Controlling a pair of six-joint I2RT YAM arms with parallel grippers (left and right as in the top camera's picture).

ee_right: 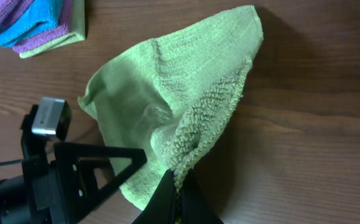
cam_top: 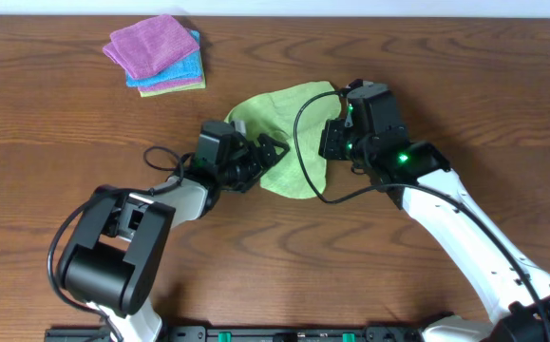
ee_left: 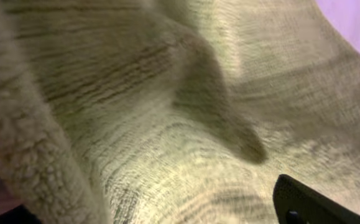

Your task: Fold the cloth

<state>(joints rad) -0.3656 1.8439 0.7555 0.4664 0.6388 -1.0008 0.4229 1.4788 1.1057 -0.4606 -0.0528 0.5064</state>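
Near mid-table, toward the far edge: the cloth (cam_top: 286,112), one raised fold clamped in right gripper (ee_right: 180,180), seemingly to drag it across; left gripper (cam_top: 270,154) alongside, wide open, cannot tell whether anchoring or moving.

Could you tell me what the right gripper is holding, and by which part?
The right gripper pinches the cloth by its raised right side.

We see cloth (cam_top: 289,119) bunched at center of wooden table (cam_top: 483,76). Left gripper (cam_top: 271,155) at its near-left edge, right gripper (cam_top: 335,122) at its right edge. We note folded cloth stack (cam_top: 155,53) far left, well apart.
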